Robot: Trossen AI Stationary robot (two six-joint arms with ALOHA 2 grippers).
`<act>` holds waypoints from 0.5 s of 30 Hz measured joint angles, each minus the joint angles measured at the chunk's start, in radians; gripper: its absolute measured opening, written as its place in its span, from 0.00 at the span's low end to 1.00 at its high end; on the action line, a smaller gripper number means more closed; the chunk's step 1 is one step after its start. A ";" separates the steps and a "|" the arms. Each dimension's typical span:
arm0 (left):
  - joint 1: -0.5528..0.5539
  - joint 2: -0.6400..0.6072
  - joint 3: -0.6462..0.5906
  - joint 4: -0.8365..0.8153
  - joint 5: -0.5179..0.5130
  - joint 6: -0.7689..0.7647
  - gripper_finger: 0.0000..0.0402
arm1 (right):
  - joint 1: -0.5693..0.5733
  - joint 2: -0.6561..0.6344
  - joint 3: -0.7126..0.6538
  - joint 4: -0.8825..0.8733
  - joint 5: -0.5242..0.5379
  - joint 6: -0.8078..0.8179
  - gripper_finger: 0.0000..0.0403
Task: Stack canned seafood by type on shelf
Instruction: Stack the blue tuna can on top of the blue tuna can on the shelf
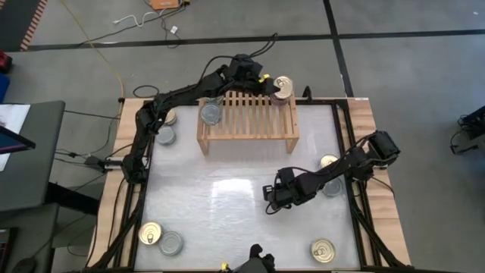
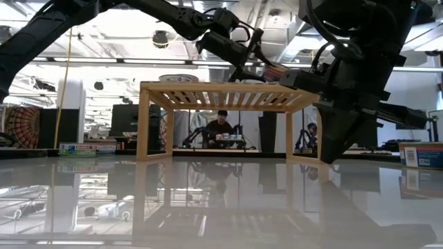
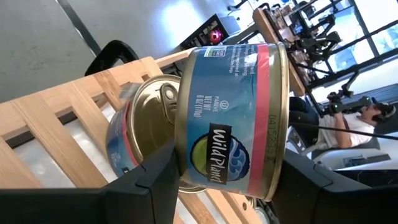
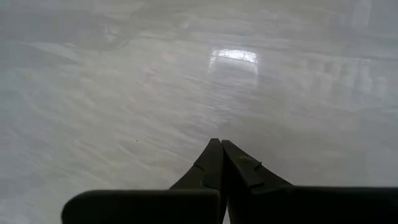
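Note:
The light-wood shelf (image 1: 248,120) stands at the table's far middle. My left gripper (image 1: 273,84) reaches over its far right corner, shut on a can with a blue and pink label (image 3: 230,118). Just behind that can, a gold pull-tab can (image 3: 152,109) sits on the slats; whether the two touch I cannot tell. A silver-topped can (image 1: 211,114) stands on the shelf's left end. My right gripper (image 1: 270,203) waits shut, low over the table's middle (image 4: 221,149), holding nothing. My left gripper pinches the labelled can between its two fingers (image 3: 155,183), one on each flat end, so the label wall (image 3: 217,155) faces the wrist camera. The fingers come from the far left, slanting slightly down. The can is upright, held over the shelf's slats.
Loose cans lie on the table: two left of the shelf (image 1: 165,135), a gold (image 1: 151,233) and a silver one (image 1: 172,243) near left, a gold one (image 1: 323,250) near right, two by the right arm (image 1: 330,186). The table's middle is bare.

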 joint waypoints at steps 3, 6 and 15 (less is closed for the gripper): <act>-0.001 0.000 0.000 -0.003 0.000 0.018 0.52 | 0.000 0.000 0.000 0.000 0.000 0.003 0.06; -0.001 0.000 0.000 -0.008 -0.001 0.023 0.57 | 0.000 0.000 0.000 0.000 0.000 0.007 0.06; -0.001 0.002 0.000 0.030 -0.007 0.073 0.62 | 0.001 0.000 0.000 0.000 0.000 0.008 0.06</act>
